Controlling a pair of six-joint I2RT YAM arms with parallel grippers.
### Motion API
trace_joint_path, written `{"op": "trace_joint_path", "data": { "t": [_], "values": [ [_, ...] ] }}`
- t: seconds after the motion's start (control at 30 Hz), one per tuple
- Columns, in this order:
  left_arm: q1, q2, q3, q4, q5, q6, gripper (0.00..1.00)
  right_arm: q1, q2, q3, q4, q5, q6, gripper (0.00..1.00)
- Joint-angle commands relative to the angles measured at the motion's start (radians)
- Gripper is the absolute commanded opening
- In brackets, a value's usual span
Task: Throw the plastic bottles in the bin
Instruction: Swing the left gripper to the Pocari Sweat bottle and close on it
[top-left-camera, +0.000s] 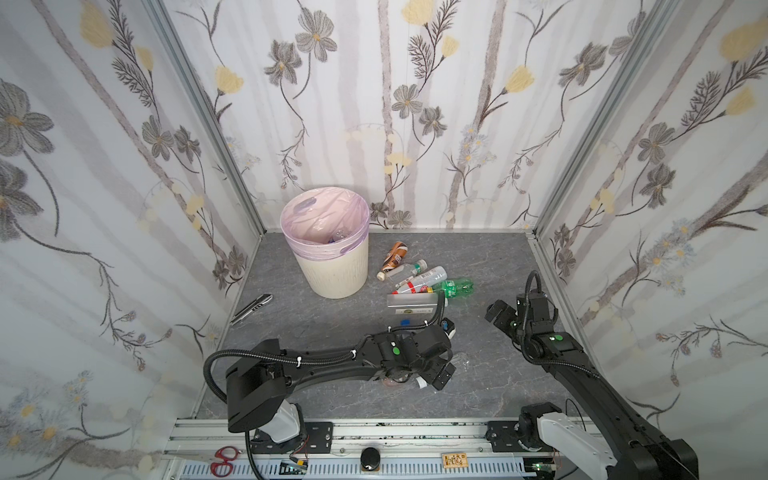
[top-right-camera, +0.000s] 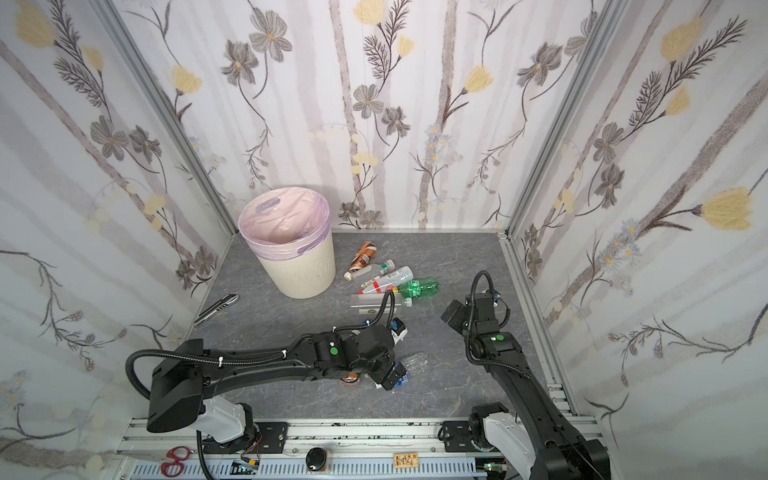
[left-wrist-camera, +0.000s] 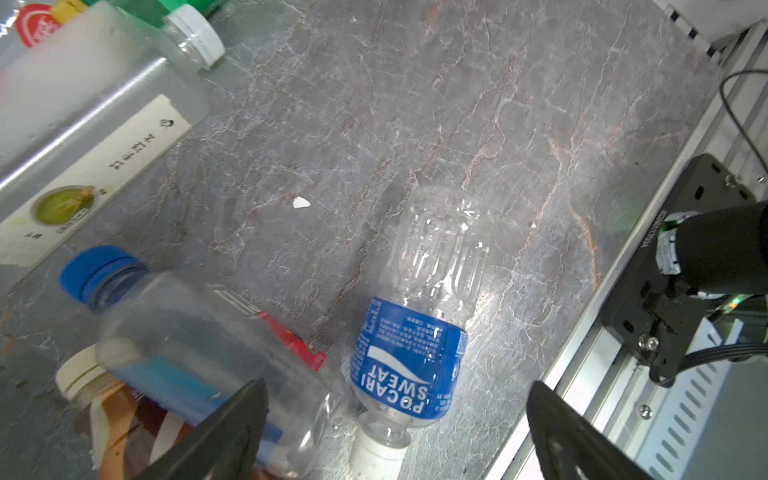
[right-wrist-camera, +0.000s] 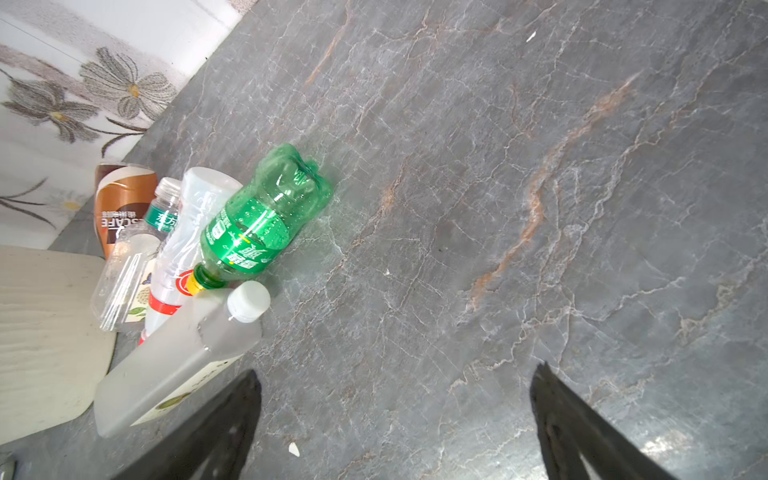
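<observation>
Near the front, the left gripper (left-wrist-camera: 397, 384), jaws spread wide, hangs over a Pocari Sweat bottle (left-wrist-camera: 409, 361). The right gripper (right-wrist-camera: 397, 370), jaws likewise apart, hovers over bare tabletop (right-wrist-camera: 540, 208). Farther, a green bottle (right-wrist-camera: 266, 212) lies among other bottles (right-wrist-camera: 174, 253) right of the bin (top-left-camera: 336, 274).

2 black arms (top-left-camera: 332, 370), green dots (top-left-camera: 396, 351), ribbed cables (top-left-camera: 326, 357)

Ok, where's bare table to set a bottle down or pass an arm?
Free: the wide stretch from the green bottle to the right wall; the patch between bin, knife and left arm. Crowded: the bottle cluster right of the bin, and under the left tool.
</observation>
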Motion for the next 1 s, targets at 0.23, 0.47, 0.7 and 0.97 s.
{"op": "trace_joint_path", "data": {
  "t": [0.23,0.47,0.7,0.97],
  "values": [
    [-0.071,0.135,0.073,-0.050,-0.115,0.086,1.00,-0.091,0.012,0.009,0.070,-0.110,-0.073,1.00],
    [-0.070,0.233,0.134,-0.050,-0.146,0.140,1.00,-0.143,-0.002,-0.030,0.107,-0.176,-0.070,1.00],
    [-0.049,0.296,0.184,-0.052,-0.149,0.177,0.98,-0.174,-0.018,-0.056,0.130,-0.206,-0.072,1.00],
    [-0.020,0.357,0.204,-0.052,-0.114,0.208,0.88,-0.214,-0.025,-0.071,0.145,-0.230,-0.077,1.00]
  ]
}}
